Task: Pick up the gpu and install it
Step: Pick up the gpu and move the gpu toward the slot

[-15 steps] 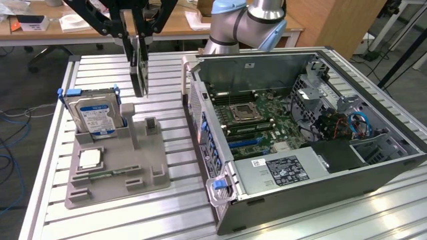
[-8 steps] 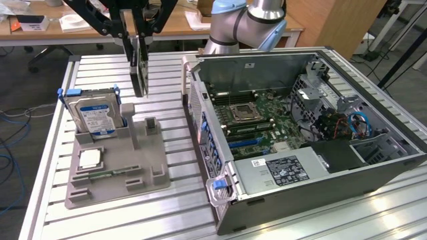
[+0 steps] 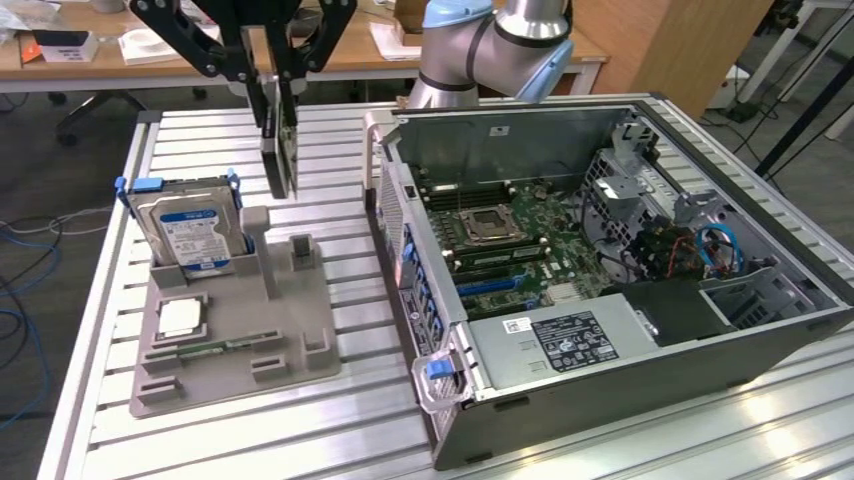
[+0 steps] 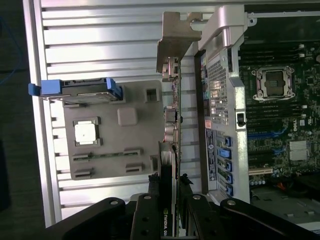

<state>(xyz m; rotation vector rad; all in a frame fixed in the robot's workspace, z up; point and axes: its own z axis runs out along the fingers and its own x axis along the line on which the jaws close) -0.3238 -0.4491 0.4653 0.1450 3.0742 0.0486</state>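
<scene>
My gripper is shut on the gpu, a thin dark card that hangs edge-down above the table, between the grey holder tray and the open computer case. The card's lower end is clear of the tray. In the wrist view the gpu shows edge-on, its metal bracket at the far end. It is clamped between the black fingers of the gripper, beside the case's rear wall. The motherboard lies open inside the case.
The tray holds an upright silver hard drive with blue clips, a square processor chip and a narrow green memory stick. The case has a power supply at the near end. The slatted table ends near the exterior view's left.
</scene>
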